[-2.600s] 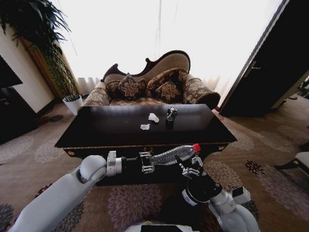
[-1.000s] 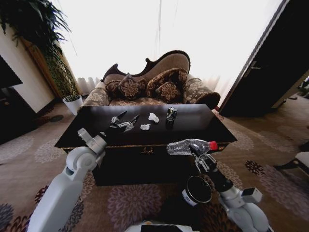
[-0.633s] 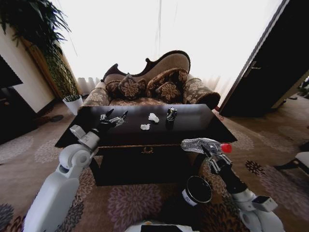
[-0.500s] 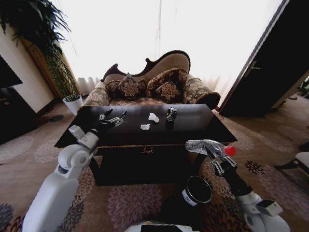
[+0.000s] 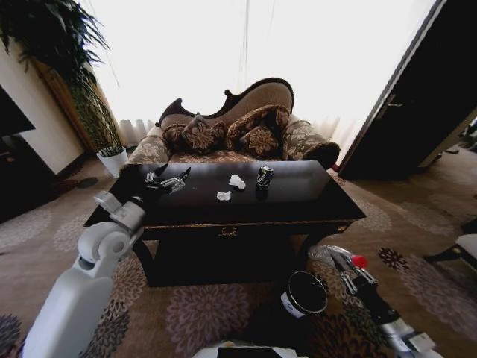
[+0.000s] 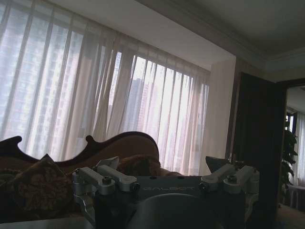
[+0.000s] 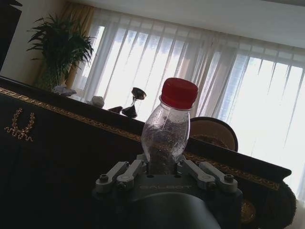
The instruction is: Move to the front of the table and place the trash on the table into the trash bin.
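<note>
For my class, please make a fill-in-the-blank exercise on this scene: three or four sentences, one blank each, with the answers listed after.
1. The right gripper is shut on a clear plastic bottle with a ____ cap.
2. The left gripper hovers open above the dark ____.
3. The black trash bin stands on the ____, in front of the table.
4. Beside the two white paper wads on the table sits a dark crushed ____.

Answers: red; table; carpet; can
</note>
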Controlling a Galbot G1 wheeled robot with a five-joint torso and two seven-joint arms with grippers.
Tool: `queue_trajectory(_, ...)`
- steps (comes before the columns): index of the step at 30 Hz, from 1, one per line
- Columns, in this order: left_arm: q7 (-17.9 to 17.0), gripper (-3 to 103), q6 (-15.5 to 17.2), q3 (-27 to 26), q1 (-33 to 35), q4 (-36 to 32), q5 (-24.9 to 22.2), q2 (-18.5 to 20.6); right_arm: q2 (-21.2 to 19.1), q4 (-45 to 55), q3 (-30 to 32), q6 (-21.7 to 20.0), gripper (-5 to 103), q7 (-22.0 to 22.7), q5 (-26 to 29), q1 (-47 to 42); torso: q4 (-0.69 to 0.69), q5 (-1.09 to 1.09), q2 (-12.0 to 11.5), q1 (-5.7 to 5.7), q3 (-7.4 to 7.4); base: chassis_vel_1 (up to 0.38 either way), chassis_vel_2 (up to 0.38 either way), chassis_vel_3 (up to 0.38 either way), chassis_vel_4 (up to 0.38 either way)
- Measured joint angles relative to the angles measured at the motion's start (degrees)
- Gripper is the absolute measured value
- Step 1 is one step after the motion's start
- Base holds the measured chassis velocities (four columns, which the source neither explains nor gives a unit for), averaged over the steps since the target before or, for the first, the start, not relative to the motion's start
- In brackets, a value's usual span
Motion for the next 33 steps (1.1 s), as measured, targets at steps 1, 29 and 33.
queue_trajectory(1, 0.0, 100, 0.0, -0.5, 0.09, -0.11, -0.2, 0.19, 0.44, -2.19, -0.63, 0.12, 23, 0.72, 0.06, 0.93, 0.0, 0.0, 0.0, 0.0, 0.0, 0.0, 0.0, 0.0, 0.0)
queue_trajectory(29, -0.06, 100, -0.02, -8.46, 2.88, -2.64, -1.54, 3.33, 6.88, -34.41, -6.06, -0.05, 23, 19.17, -12.7, 17.71, 0.0, -0.01, 0.0, 0.0, 0.0, 0.0, 0.0, 0.0, 0.0)
queue_trajectory(33, -0.06, 100, -0.09, -8.97, 3.36, -2.79, -1.63, 3.38, 7.68, -36.28, -6.27, 0.44, 23, 19.63, -13.23, 18.45, 0.0, -0.01, 0.0, 0.0, 0.0, 0.0, 0.0, 0.0, 0.0)
